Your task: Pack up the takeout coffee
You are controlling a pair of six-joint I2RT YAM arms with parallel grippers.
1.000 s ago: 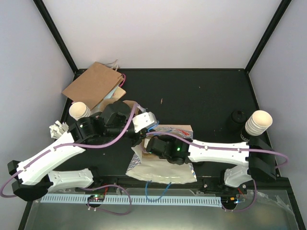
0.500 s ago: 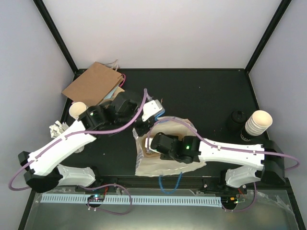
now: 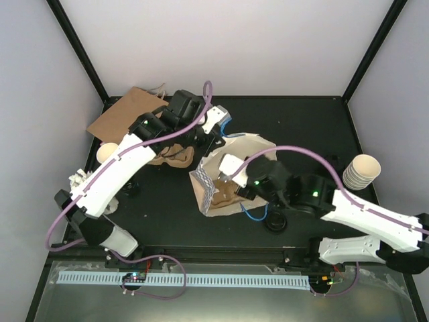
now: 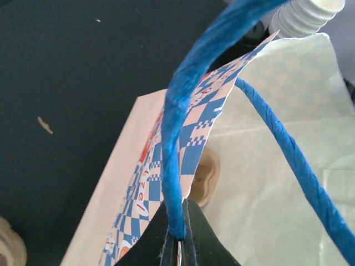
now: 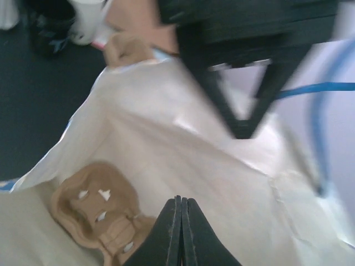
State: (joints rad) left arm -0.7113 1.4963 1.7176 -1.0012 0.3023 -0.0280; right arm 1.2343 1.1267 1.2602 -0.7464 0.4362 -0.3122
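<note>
The blue-and-white checked paper bag (image 3: pixel 249 149) lies mid-table with its mouth held wide. My left gripper (image 3: pixel 212 139) is shut on its blue rope handle (image 4: pixel 176 166) at the bag's back left rim. My right gripper (image 5: pixel 180 200) is shut, empty, and reaches inside the bag over its white lining (image 5: pixel 183 138). A brown pulp cup carrier (image 5: pixel 97 213) lies in the bag just left of its fingertips. A black disc (image 3: pixel 276 222) on the table at the bag's near right corner looks like a takeout coffee lid. Another black disc (image 3: pixel 130 190) sits left of the bag.
A flat brown paper bag (image 3: pixel 127 115) lies at the back left, with another pulp carrier (image 3: pixel 173 156) in front of it. A stack of paper cups (image 3: pixel 107 153) stands at the left edge. A stack of lidless cups (image 3: pixel 362 171) stands at the right edge.
Both arms have moved away from the near edge, dragging the bag toward the table's middle. The left gripper has pulled the handle back and the bag's mouth has opened wider.
</note>
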